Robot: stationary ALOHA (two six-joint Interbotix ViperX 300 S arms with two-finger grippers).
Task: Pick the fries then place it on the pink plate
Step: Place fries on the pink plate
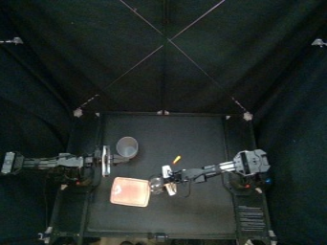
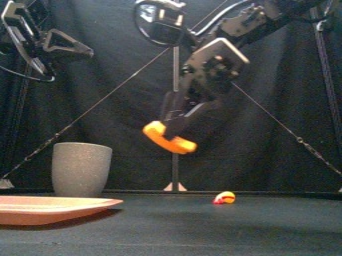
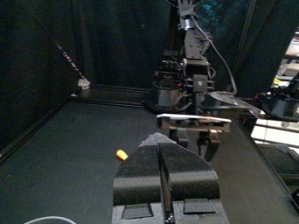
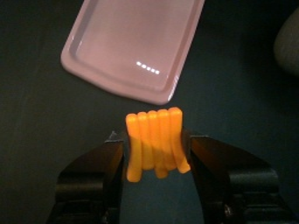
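Note:
The orange fries [image 2: 170,138] hang in the air above the table, pinched in my right gripper [image 2: 185,122]. In the right wrist view the fries [image 4: 156,140] stand between the two jaws, just off the near edge of the pink plate [image 4: 135,48]. From above, the right gripper [image 1: 166,180] is at the plate's [image 1: 129,192] right edge. The plate [image 2: 54,207] lies flat at the front left with nothing on it. My left gripper [image 3: 163,162] rests shut at the table's left side, holding nothing.
A tall grey speckled cup [image 2: 82,168] stands behind the plate, at back left [image 1: 126,145]. A small yellow and red toy [image 2: 225,198] lies on the table right of centre, also in the left wrist view [image 3: 121,155].

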